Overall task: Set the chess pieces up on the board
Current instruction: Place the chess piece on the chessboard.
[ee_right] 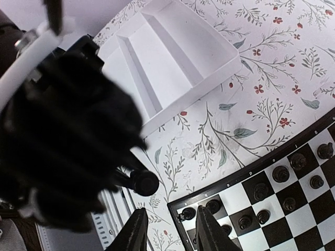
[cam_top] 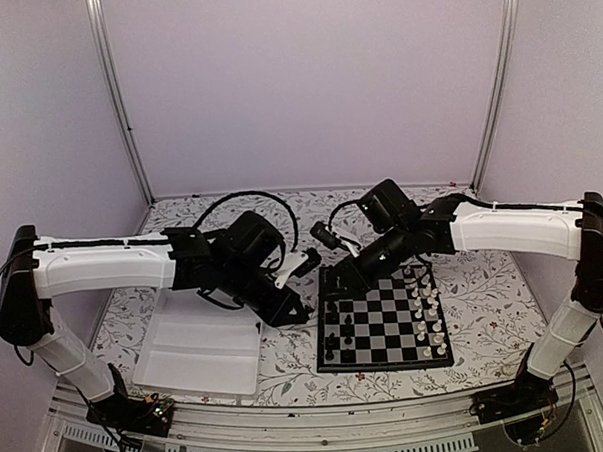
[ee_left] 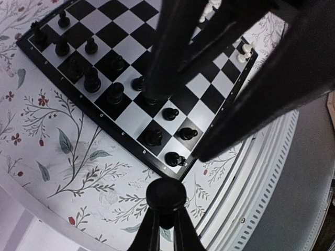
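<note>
Pale lilac walls (cam_top: 305, 86) close in a floral-patterned bench (cam_top: 288, 365). On it a small chequered black-and-white chessboard (cam_top: 382, 329) lies at the lower centre-right of the top view, and a shallow white rectangular tray (cam_top: 192, 356) sits well apart at the lower left. Tiny black plastic chess pieces (cam_top: 333, 323) stand in the two columns along the board's left edge and tiny white chess pieces (cam_top: 429, 316) along its right edge, leaving the middle squares bare.

The left pincer (ee_left: 166, 217) is closed tight on a round-headed black piece (ee_left: 166, 194), at the bottom centre of the left wrist view. It hangs over the floral cloth just off the board's corner, not above any square. The piece's rounded end pokes out past the fingertips, probably so the right pincer can take hold of it.

The right pincer (ee_right: 171, 210) stands partly apart with nothing between its jaws, high over that same corner of the board. In the left wrist view one of its dark fingers hangs well above the black pieces. It touches none of them. The loaded left arm likely waits off the board to hand the piece to the right pincer, so the risk now is the two arms colliding, or a standing piece getting toppled
</note>
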Available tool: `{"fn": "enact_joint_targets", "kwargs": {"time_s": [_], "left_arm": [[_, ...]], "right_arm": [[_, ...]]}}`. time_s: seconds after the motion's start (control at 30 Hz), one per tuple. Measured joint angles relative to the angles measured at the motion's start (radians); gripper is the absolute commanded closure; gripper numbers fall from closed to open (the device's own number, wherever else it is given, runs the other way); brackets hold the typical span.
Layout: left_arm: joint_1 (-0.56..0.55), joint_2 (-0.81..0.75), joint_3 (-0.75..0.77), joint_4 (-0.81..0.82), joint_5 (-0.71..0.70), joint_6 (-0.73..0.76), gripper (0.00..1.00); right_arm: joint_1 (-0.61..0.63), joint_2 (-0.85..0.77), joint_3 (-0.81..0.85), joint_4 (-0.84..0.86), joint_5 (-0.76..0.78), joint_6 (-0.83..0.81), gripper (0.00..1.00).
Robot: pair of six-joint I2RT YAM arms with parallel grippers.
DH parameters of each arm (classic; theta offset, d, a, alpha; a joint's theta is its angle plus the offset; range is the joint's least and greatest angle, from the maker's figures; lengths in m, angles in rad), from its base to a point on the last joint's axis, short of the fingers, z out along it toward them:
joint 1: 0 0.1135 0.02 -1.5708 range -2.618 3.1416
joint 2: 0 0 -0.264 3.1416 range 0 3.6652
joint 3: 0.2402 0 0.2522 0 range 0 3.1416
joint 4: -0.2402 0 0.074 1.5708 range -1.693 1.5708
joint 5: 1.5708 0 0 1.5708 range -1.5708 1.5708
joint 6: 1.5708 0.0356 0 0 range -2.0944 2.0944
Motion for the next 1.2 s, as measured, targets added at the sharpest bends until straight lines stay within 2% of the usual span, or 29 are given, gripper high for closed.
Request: {"fn": "enact_joint_targets", "kwargs": {"time_s": [0.5,0.8,0.97,1.1,1.2], "left_arm": [[0.000,-0.027,-0.008,0.051,0.030,-0.005,0.91],[0.000,-0.031,-0.008,0.069,0.018,-0.009,0.91],[0.000,-0.038,-0.008,0.072,0.008,-0.008,0.91],[0.000,-0.039,-0.008,0.076,0.005,-0.009,0.90],[0.000,-0.040,-0.008,0.081,0.004,-0.008,0.83]], "right_arm": [[-0.024,0.060,-0.025,0.157,-0.192,0.166,0.64],[-0.026,0.061,-0.044,0.201,-0.252,0.204,0.65],[-0.029,0.070,-0.047,0.210,-0.275,0.219,0.71],[-0.036,0.076,-0.053,0.233,-0.305,0.236,0.81],[-0.045,0.076,-0.067,0.262,-0.332,0.257,0.87]]}}
